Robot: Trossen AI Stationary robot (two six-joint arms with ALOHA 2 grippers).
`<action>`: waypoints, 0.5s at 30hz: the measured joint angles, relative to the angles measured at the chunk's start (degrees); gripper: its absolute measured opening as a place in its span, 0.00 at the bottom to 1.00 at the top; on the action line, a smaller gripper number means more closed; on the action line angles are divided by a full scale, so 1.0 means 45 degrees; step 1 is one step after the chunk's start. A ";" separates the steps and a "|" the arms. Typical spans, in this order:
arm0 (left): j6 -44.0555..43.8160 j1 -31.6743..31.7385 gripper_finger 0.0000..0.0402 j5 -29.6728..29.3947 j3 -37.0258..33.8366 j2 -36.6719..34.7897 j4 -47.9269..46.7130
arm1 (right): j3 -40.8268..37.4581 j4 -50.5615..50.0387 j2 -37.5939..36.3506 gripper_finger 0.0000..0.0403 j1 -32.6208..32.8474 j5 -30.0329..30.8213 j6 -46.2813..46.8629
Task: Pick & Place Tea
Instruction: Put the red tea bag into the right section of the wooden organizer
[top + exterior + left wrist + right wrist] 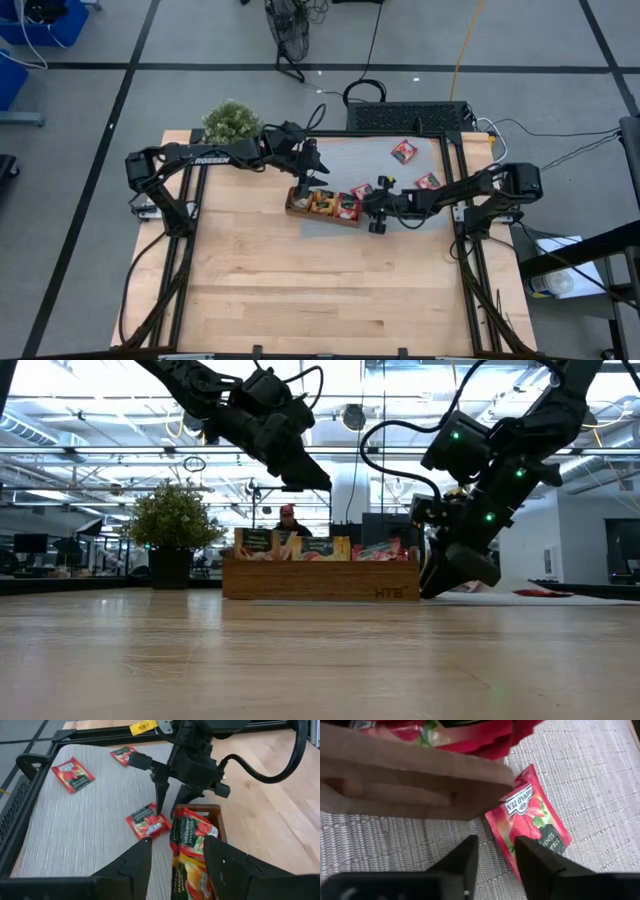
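A brown wooden tray (300, 210) stands on a grey mat (350, 160), with red, orange and green tea sachets upright in it (192, 832). One red sachet (532, 820) lies flat on the mat beside the tray's right end wall (410, 780). My right gripper (495, 850) is open. It slants down at that sachet's edge, its tips low at the mat (455, 575). My left gripper (175, 845) hovers open above the tray's left part (312, 170), with nothing between its fingers. My right gripper comes slanting down from the table's right side at the lying red sachet's edge nearest the tray (500, 837). One finger (535, 862) covers that edge and the other stands over bare mat. I cannot tell whether either finger touches the sachet.
Two more red sachets (404, 150) (428, 181) lie flat on the mat toward the far right. A potted plant (232, 122) stands at the table's far left corner. The near half of the wooden table (320, 300) is bare. A person (287, 520) shows far behind the tray.
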 joint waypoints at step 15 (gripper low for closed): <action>-0.0049 0.0000 0.45 -0.0005 0.0000 0.0000 -0.0053 | 0.0224 0.0874 0.0010 0.00 0.0649 0.0547 -0.0487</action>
